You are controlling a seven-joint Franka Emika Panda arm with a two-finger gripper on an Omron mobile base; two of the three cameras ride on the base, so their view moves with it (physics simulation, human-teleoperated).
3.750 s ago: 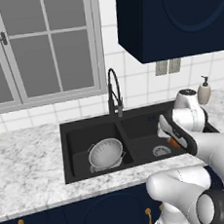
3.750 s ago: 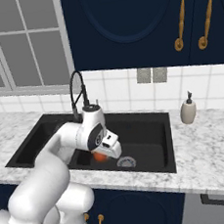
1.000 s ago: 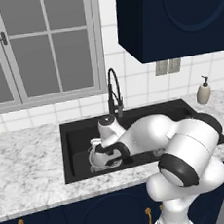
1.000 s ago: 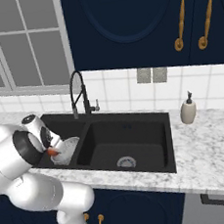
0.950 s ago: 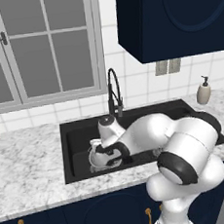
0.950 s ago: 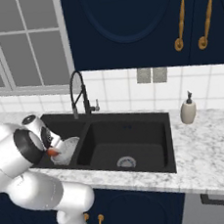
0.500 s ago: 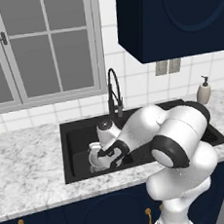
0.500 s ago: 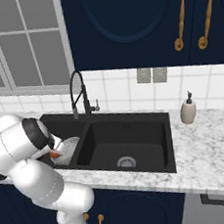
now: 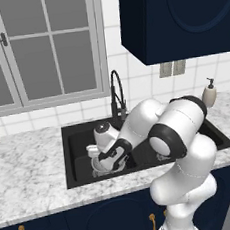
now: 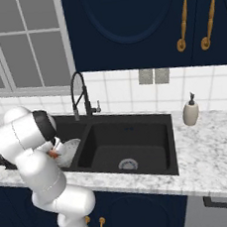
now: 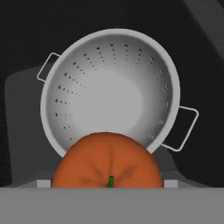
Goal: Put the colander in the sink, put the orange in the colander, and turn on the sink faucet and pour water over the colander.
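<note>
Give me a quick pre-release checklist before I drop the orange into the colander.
1. Orange held at the gripper: ok.
2. Colander upright and empty: ok.
3. Colander sitting in the sink, left basin: ok.
4. Orange over the bowl's opening: cannot tell; the hand view shows it over the near rim.
5. Fingers' contact on the orange: cannot tell, hidden behind the fruit.
6. Sink faucet not running yet: ok.

In the hand view the near rim of the colander (image 11: pixel 109 92) is covered by the orange (image 11: pixel 107 162), whose underside is cut off at the bottom, while in the left base view the colander (image 9: pixel 98 165) is largely hidden behind the gripper (image 9: pixel 113 160), whose fingertips cannot be made out.
</note>
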